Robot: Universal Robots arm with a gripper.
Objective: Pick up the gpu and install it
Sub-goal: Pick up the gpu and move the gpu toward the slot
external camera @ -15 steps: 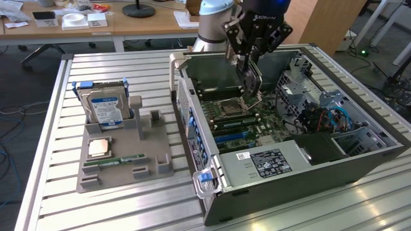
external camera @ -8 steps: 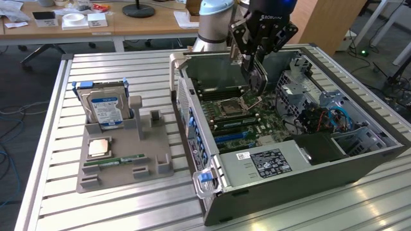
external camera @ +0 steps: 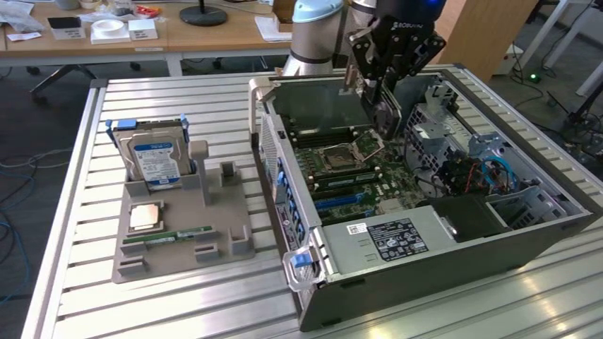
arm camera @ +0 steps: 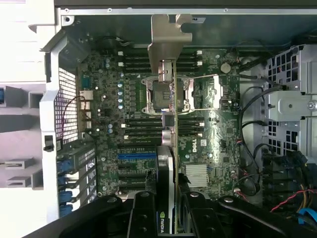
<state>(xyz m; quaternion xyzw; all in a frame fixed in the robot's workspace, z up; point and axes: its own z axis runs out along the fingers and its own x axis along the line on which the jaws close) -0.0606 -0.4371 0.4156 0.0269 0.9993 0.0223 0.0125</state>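
Pincer [external camera: 380,90] hangs over the open computer case [external camera: 267,134], clamped on the graphics card [external camera: 387,116]; the card hangs on edge, long side running down into the case; its lower end sits above the motherboard [external camera: 363,185], near the processor socket [external camera: 342,157]; it looks clear of the slots, not seated.

Wrist view: card seen edge-on down the middle, black fingers [arm camera: 142,215] pressed against its two flat faces; metal end bracket [arm camera: 171,37] at the end far from the pincer; green-lettered label on the black face close to the fingers; blue slot [arm camera: 136,156] lies just beside the card's line; rows of dark memory slots flank the socket.

Bench [external camera: 188,304] of ribbed metal carries the case; on the exterior view's left of the case, a grey stand [external camera: 212,212]; hard drive [external camera: 155,159] with a blue label upright in it; memory stick [external camera: 169,236] flat near the stand's front; processor chip [external camera: 144,215] flat between drive and stick.
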